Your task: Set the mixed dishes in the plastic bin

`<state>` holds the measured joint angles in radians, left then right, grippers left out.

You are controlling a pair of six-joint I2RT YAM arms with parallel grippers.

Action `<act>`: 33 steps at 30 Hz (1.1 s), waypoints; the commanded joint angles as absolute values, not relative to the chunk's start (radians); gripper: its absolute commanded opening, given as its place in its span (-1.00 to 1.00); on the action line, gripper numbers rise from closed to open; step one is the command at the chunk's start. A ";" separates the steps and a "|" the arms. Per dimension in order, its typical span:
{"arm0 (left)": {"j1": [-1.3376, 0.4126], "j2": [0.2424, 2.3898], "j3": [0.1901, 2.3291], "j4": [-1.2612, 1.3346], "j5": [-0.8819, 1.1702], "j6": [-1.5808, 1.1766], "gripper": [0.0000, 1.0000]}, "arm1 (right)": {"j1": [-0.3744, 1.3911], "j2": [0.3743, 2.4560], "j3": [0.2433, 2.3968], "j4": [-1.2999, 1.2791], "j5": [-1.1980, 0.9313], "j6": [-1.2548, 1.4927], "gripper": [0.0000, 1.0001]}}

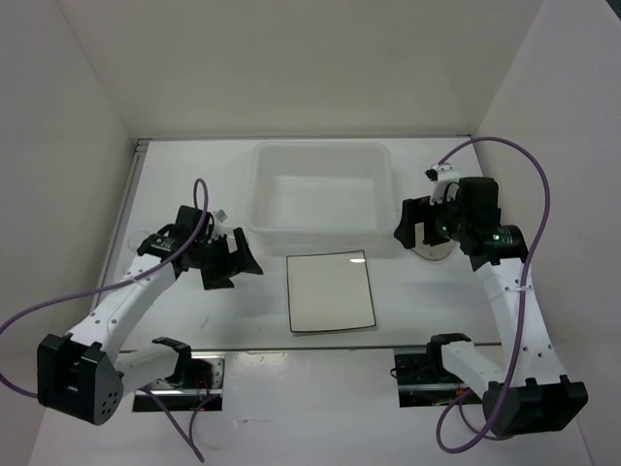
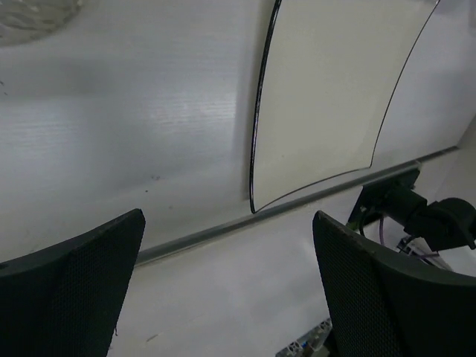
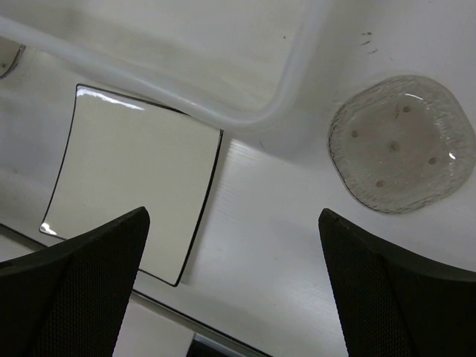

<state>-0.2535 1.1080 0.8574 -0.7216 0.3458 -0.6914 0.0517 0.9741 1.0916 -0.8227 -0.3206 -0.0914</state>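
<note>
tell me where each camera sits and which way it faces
top external: above and behind the arms, looking down at the table; both arms, left tool and right tool show
left wrist: on left arm, facing down at the square plate; own fingers show
right wrist: on right arm, facing down at plastic bin corner and speckled dish; own fingers show
shared: both wrist views see the square plate

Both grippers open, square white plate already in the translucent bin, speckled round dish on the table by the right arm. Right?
No. The flat square white dark-rimmed plate lies on the table in front of the translucent white plastic bin, not in it: top external view. The rest holds.
</note>
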 commanded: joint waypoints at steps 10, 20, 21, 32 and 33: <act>-0.455 1.256 0.730 -0.370 0.485 -0.836 1.00 | 0.084 1.017 1.080 -0.787 -0.394 -0.124 0.98; -0.577 1.606 0.831 -0.224 0.459 -0.808 1.00 | 0.084 0.979 1.080 -0.787 -0.384 -0.115 0.98; -0.577 1.615 0.831 -0.210 0.472 -0.808 1.00 | 0.084 0.979 1.080 -0.787 -0.383 -0.115 0.98; -0.595 1.661 0.853 -0.163 0.463 -0.808 0.51 | 0.049 0.969 1.052 -0.752 -0.256 -0.040 0.98; -0.604 1.661 0.853 -0.163 0.463 -0.818 0.51 | 0.049 0.969 1.052 -0.743 -0.238 -0.040 0.98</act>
